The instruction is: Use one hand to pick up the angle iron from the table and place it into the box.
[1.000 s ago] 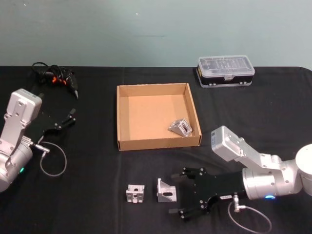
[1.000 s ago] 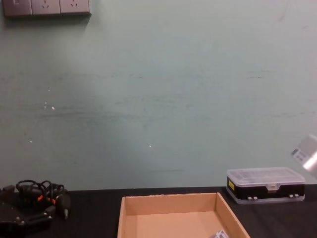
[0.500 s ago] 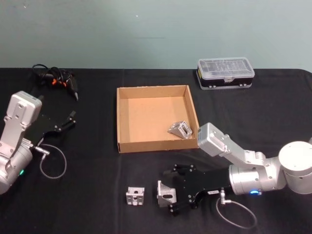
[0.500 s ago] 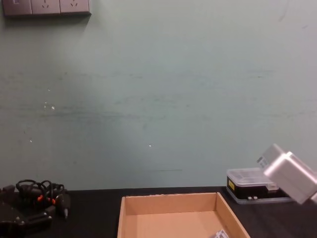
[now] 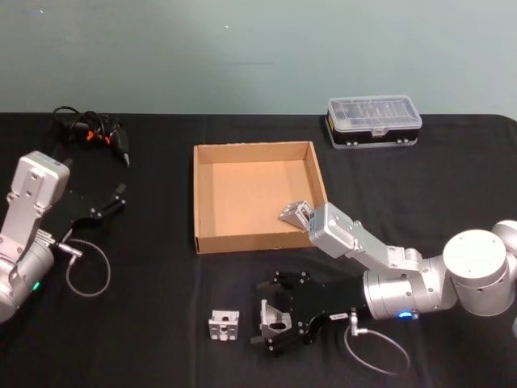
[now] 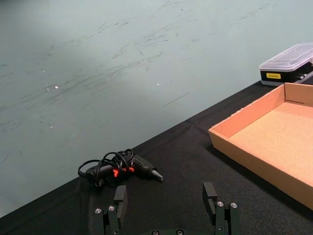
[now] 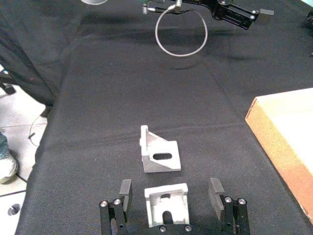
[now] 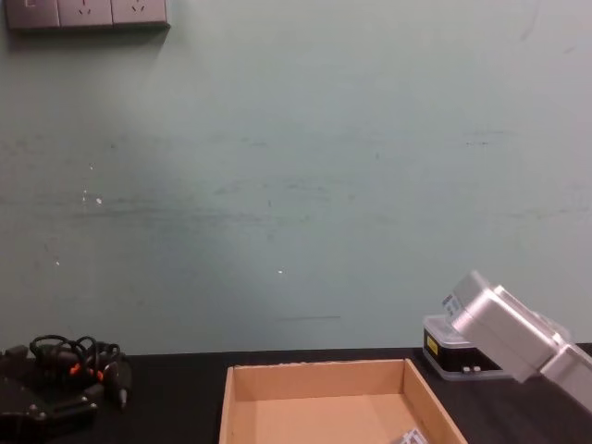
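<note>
Angle iron (image 5: pixel 276 322) now between spread jaws of right gripper (image 5: pixel 269 317), which slid left since earlier frame. Iron on table (image 5: pixel 145 339), lower centre of head view, not yet pinched. Advice: centre iron, close on flat faces, lift clear of second iron (image 5: pixel 224 325) just left, then over box (image 5: pixel 258 240) wall. Left gripper (image 5: pixel 113 200) parked far left, jaws spread.

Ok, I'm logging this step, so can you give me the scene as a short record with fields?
Right gripper: open, straddling one bracket on the table
Second bracket: on the table beside it, untouched
Third bracket: inside the box
Left gripper: open, idle at the table's left
Stage: bracket not yet gripped
</note>
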Robot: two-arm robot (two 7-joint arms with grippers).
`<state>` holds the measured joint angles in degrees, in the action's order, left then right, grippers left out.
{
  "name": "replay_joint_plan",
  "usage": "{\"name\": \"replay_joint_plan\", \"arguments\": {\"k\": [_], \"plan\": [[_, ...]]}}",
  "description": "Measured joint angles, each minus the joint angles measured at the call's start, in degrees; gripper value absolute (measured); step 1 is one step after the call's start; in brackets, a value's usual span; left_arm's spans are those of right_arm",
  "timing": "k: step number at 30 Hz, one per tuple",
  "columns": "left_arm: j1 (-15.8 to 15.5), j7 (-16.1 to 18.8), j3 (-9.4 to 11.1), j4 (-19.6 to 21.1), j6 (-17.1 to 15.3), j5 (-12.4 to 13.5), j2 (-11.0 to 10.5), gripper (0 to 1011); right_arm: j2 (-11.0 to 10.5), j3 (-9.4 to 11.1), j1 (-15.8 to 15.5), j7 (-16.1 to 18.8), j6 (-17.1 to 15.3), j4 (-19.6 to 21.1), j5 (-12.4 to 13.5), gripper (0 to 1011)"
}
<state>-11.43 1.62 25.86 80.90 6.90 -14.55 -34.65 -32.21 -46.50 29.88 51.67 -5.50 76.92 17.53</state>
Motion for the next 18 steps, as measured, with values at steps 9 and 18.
{"name": "replay_joint_plan", "arguments": {"k": [9,18], "plan": [[0.0,0.0,0.0,0.0,0.0,0.0,0.0,1011,0.11,-0.75,0.46,0.09,0.42,-0.55,0.09,982],[0.0,0.0,0.0,0.0,0.0,0.0,0.0,1011,0.05,-1.22,0.61,0.22,1.01,-0.66,0.01,778]]}}
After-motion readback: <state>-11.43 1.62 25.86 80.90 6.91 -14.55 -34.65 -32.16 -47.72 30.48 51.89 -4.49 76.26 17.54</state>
